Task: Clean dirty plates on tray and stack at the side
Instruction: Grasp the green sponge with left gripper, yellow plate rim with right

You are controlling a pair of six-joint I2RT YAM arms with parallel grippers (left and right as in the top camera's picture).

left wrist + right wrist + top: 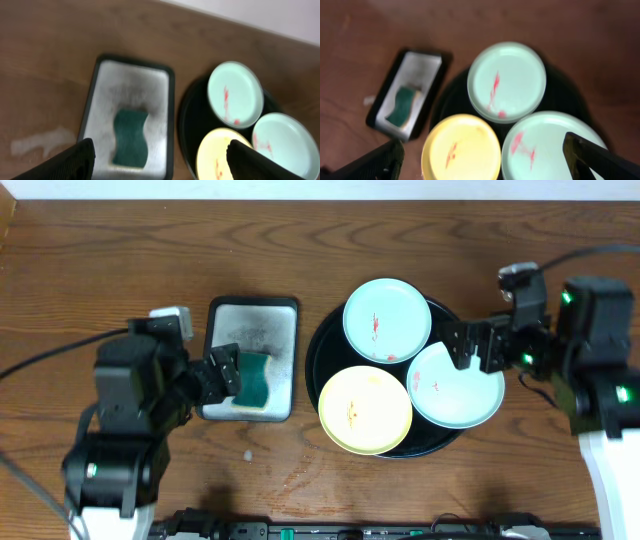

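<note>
Three plates lie on the black tray (318, 350): a mint one at the back (387, 320), a mint one at the right (455, 384) and a yellow one in front (365, 409). All have red smears. My left gripper (222, 375) is open and empty, above the near end of a silver tray, beside a green sponge (254, 380). In the left wrist view the sponge (131, 137) shows between its fingers, well below them. My right gripper (470, 345) is open and empty, over the right mint plate; in the right wrist view (485, 162) it hovers above the plates.
The silver-grey rectangular tray (252, 315) sits left of the black tray, holding the sponge. A small pale wet patch (246, 453) marks the wooden table in front of it. Bare wood lies at the left and at the far right.
</note>
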